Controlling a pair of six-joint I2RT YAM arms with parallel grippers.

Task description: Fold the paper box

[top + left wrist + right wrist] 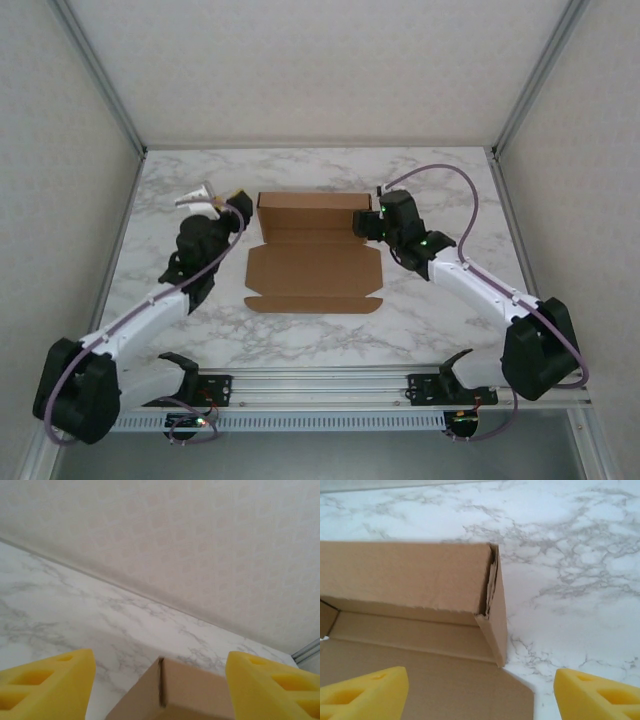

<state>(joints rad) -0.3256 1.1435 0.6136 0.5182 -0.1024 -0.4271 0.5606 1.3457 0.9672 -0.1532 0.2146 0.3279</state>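
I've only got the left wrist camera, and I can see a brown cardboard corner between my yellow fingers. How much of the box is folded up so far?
Observer: In the top view, the paper box has its far wall standing upright. A wide panel lies flat on the table toward the near edge.
Operator: And what's happening on the other side?
Observer: The right fingers are at the box's far right corner, spread wide on either side of it. There, a short side wall stands upright against the far wall.
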